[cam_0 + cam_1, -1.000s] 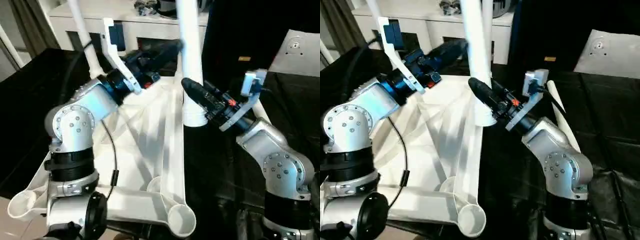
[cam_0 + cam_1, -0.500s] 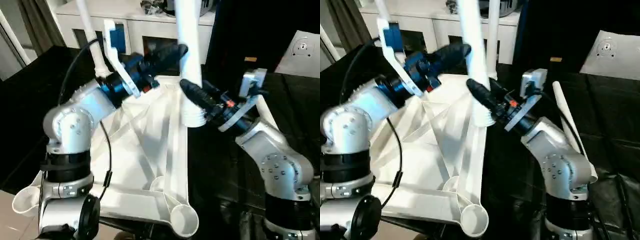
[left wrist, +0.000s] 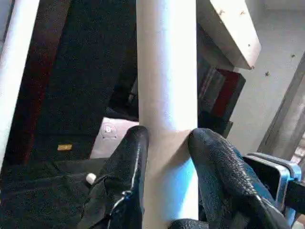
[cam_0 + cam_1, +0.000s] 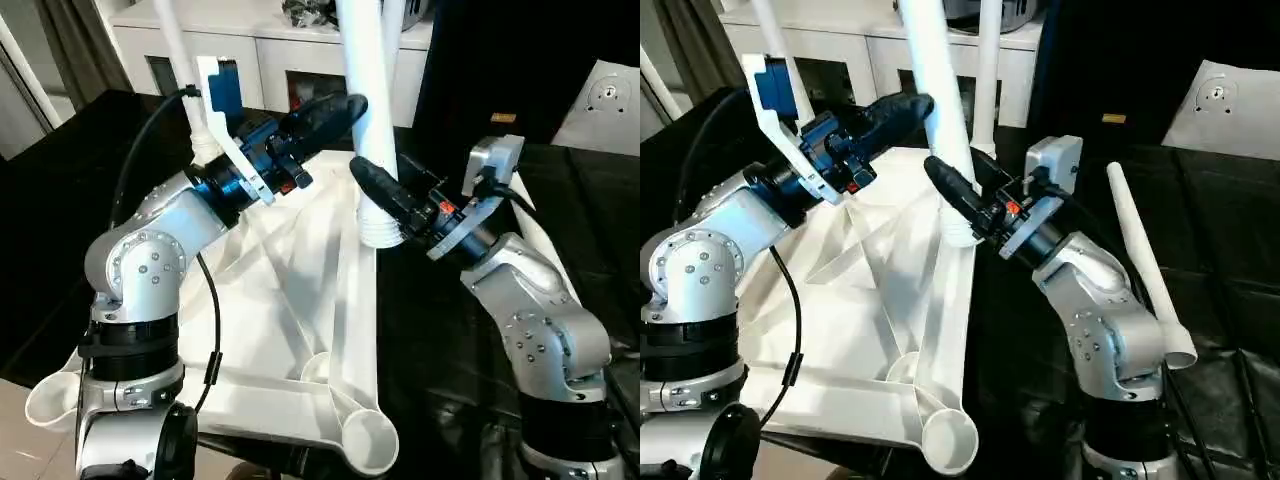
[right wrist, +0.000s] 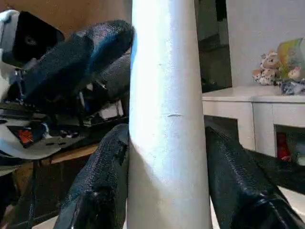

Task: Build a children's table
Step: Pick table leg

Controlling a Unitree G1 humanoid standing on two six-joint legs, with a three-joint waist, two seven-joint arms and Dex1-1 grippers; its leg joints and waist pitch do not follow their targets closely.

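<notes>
Since a second ago the upright leg (image 4: pixel 366 120) has tilted slightly, its base still held clear of the table top. Both the left end effector (image 3: pixel 167 143) and right end effector (image 5: pixel 167 138) still pinch this smooth, tapered white plastic leg between textured black fingers (image 3: pixel 131 167). The underside is ribbed.

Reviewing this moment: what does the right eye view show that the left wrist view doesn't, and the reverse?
Right eye view adds: the upturned table top with ribs and corner sockets, a loose leg lying on the dark cloth, and the right hand gripping the upright leg near its base. Left wrist view adds: a close look at the left hand, its fingers pressed against opposite sides of that leg. Shared: the upright leg, held by the left hand.
</notes>
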